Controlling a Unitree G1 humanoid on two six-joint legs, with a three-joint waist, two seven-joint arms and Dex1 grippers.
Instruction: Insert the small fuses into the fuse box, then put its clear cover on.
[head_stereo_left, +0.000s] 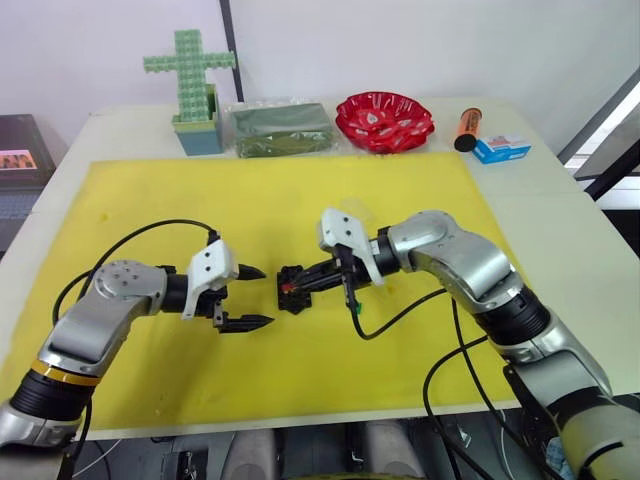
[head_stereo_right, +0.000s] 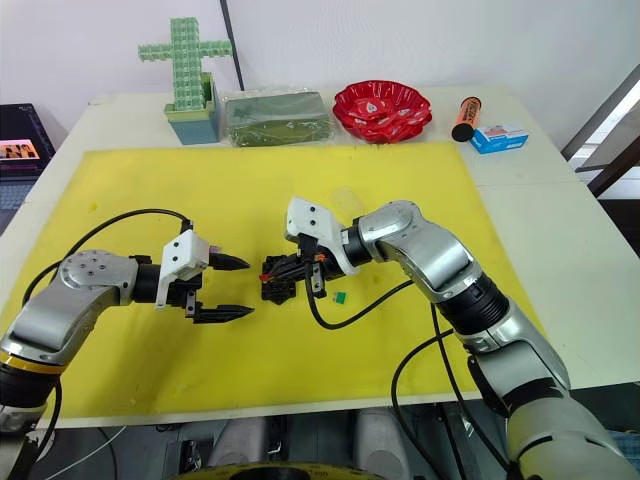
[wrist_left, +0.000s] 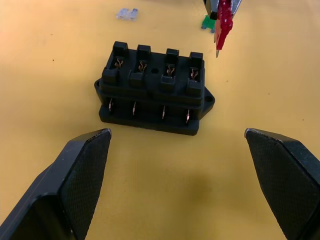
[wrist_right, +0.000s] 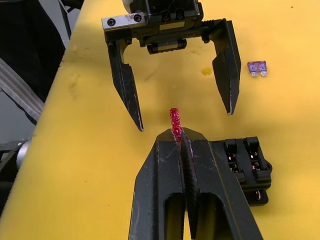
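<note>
Pinched in the closed right gripper (wrist_right: 181, 142), the red fuse (wrist_right: 174, 121) is held beside the fuse box (wrist_left: 154, 95); the left gripper (head_stereo_left: 247, 297) is spread empty. Tilted blades could miss the slot.

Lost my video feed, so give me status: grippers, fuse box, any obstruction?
Right gripper shut on red fuse, beside fuse box. Left gripper open, empty. All four slots empty. Nothing blocking.

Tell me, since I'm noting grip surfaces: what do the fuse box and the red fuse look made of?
Fuse box: apparently matte black moulded plastic, with coppery metal contacts glinting in its four slots. Red fuse, pinched in the right gripper: seemingly translucent glossy red plastic; thin metal-looking blades show in the left wrist view.
</note>
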